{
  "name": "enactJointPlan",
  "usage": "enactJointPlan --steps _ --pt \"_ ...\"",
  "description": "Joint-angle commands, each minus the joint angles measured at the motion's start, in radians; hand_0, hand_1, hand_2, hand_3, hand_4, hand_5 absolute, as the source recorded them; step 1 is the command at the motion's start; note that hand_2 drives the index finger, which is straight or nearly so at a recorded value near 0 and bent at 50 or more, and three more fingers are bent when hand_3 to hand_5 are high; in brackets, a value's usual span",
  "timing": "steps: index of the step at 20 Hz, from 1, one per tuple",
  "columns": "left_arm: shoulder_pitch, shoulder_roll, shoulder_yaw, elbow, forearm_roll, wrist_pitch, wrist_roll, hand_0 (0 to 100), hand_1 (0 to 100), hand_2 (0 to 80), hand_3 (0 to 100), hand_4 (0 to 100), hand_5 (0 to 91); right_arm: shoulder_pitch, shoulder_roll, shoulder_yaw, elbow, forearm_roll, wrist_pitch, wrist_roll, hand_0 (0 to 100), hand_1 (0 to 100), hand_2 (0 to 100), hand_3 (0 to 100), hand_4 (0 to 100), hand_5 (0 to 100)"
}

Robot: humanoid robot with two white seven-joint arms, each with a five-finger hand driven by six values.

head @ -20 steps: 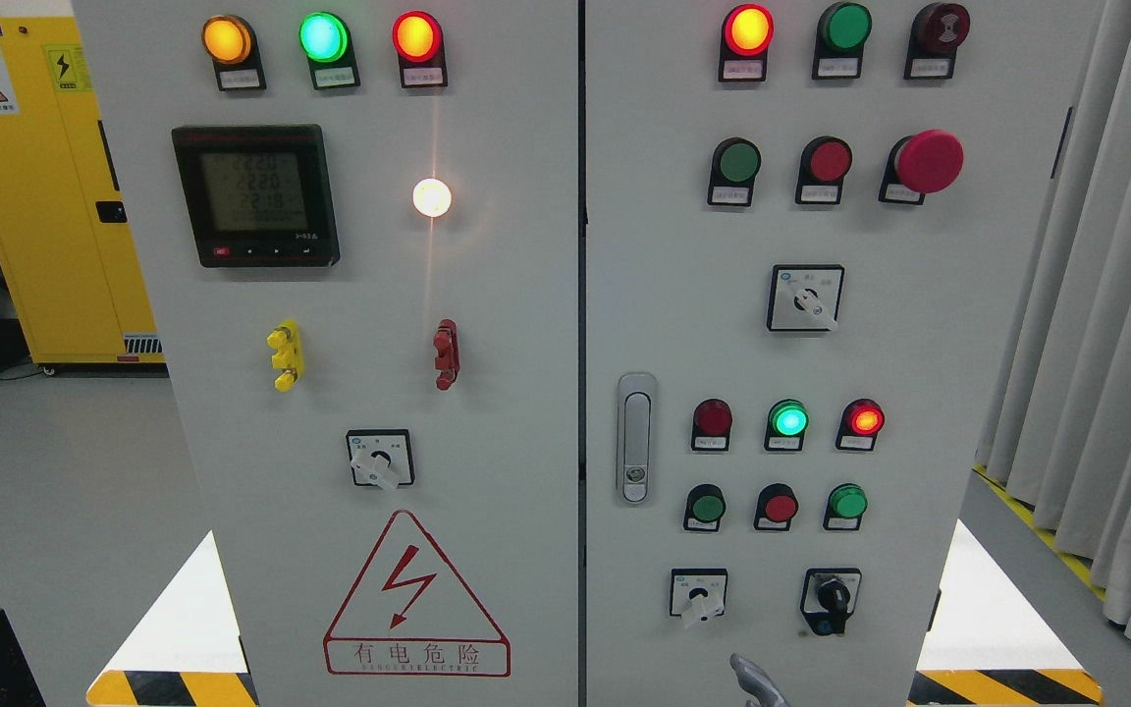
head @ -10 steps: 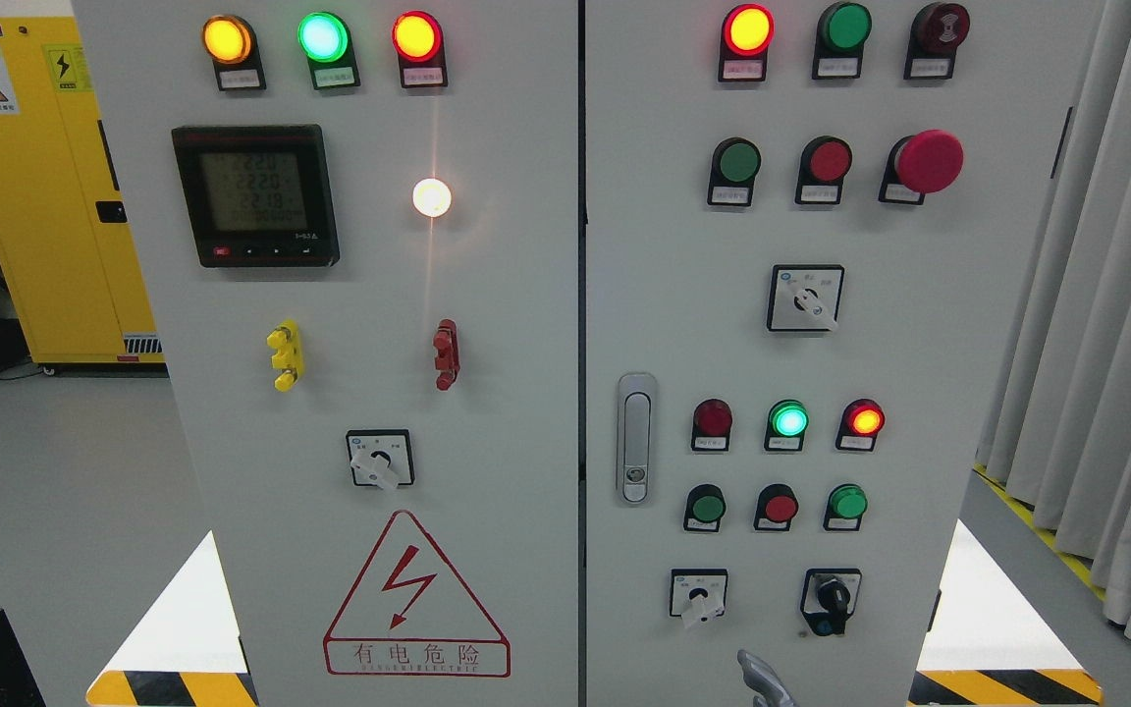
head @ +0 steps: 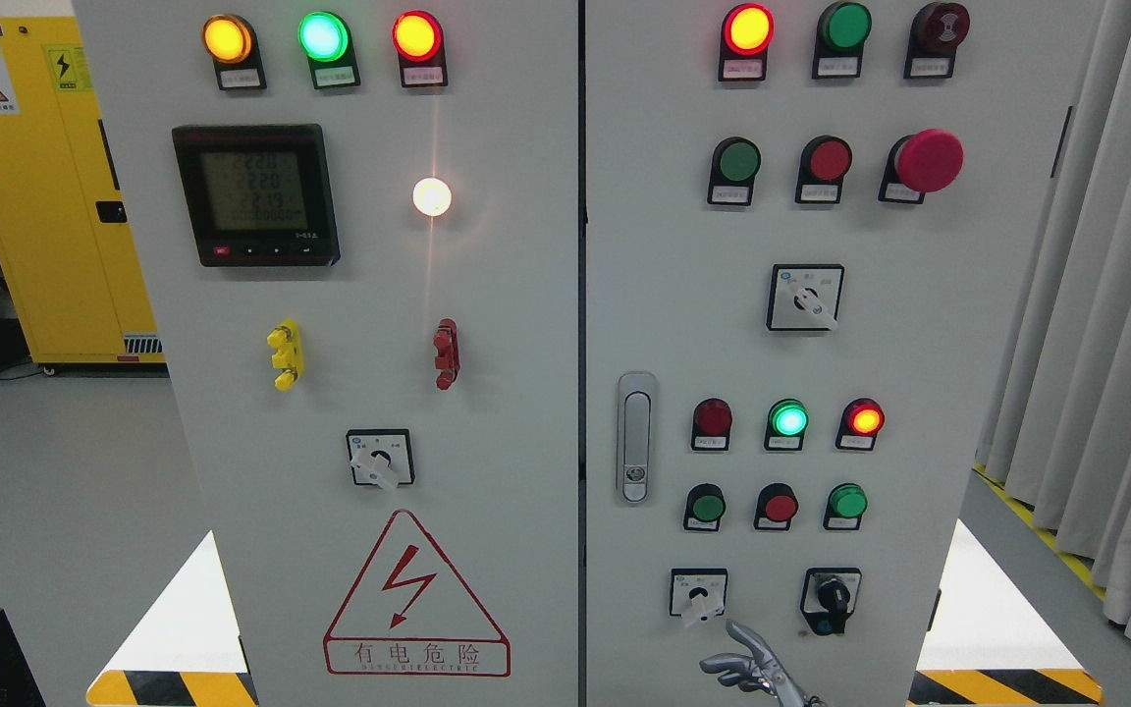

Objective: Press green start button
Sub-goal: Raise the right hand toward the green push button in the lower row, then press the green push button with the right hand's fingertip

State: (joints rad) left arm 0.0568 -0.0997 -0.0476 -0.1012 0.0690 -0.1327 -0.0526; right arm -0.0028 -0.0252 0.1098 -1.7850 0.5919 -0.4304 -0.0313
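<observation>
Right hand (head: 757, 670) enters at the bottom edge right of middle, fingers spread and empty, one finger extended toward the cabinet's right door (head: 919, 373), presumably to poke rather than grasp. It sits just below the white selector switch (head: 698, 595), well under the button rows. Candidate green push buttons: three unlit (upper row (head: 738, 161); lower row (head: 707, 507) and (head: 848, 502)); which one is "start" cannot be read. Left arm not seen.

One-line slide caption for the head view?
Right hand, fingers spread, rises at the bottom edge toward the control cabinet, below its green buttons.
</observation>
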Motion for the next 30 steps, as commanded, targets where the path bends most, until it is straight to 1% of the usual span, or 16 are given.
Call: enactJointPlan --steps 1,3,10,15,27,30 --pt "0.000 0.000 0.000 0.000 0.000 -0.001 0.000 12 56 0.0 0 0 0.0 -0.077 -0.009 -0.039 0.015 0.189 0.002 -0.013 36 77 0 92 100 98" --pt "0.000 0.000 0.000 0.000 0.000 -0.001 0.000 12 56 0.0 0 0 0.0 -0.104 -0.009 -0.045 0.027 0.230 0.004 -0.013 36 77 0 94 100 100" --pt "0.000 0.000 0.000 0.000 0.000 -0.001 0.000 12 56 0.0 0 0 0.0 -0.180 -0.009 -0.045 0.099 0.266 0.007 -0.013 37 77 0 94 100 100" --pt "0.000 0.000 0.000 0.000 0.000 -0.001 0.000 12 56 0.0 0 0 0.0 -0.204 -0.010 -0.045 0.128 0.278 0.010 -0.012 38 77 0 94 100 100" --pt "0.000 0.000 0.000 0.000 0.000 -0.001 0.000 12 56 0.0 0 0 0.0 -0.273 -0.012 -0.045 0.234 0.273 0.012 -0.010 43 77 0 93 99 100" --pt "0.000 0.000 0.000 0.000 0.000 -0.001 0.000 12 56 0.0 0 0 0.0 -0.286 -0.012 -0.048 0.237 0.270 0.012 -0.012 43 77 0 93 99 100"
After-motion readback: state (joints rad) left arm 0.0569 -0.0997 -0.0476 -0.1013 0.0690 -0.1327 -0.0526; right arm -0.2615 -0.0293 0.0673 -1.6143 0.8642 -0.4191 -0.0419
